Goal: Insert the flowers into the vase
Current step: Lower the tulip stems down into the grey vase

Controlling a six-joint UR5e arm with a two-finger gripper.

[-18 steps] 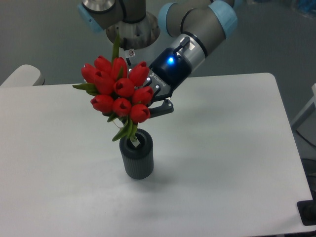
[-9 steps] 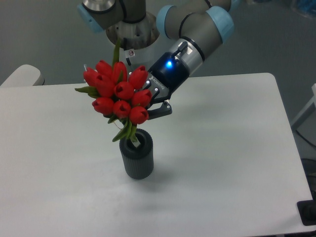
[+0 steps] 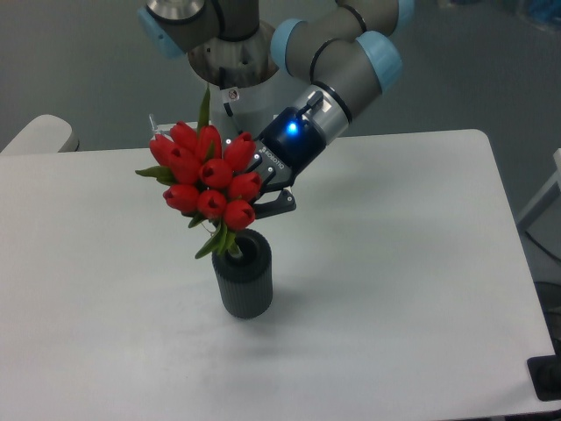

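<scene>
— Lower now: the flowers (image 3: 207,181) have sunk, stems reaching into the vase (image 3: 243,274) mouth near the table (image 3: 412,289) middle.

— And the gripper (image 3: 263,195) behind?

— Clamped on the flowers, heads tilted left; insertion looks partly done.

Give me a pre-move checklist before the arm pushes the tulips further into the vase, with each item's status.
1. Vase upright on the table: ok.
2. Stems' lower end at the vase mouth: ok, the tips sit in the opening.
3. Flowers vertical over the vase: not ok, the bunch leans left.
4. Pincer grip on the stems: cannot tell, blooms hide the contact.
5. Pincer clear of the vase rim: ok, it is above it.
</scene>
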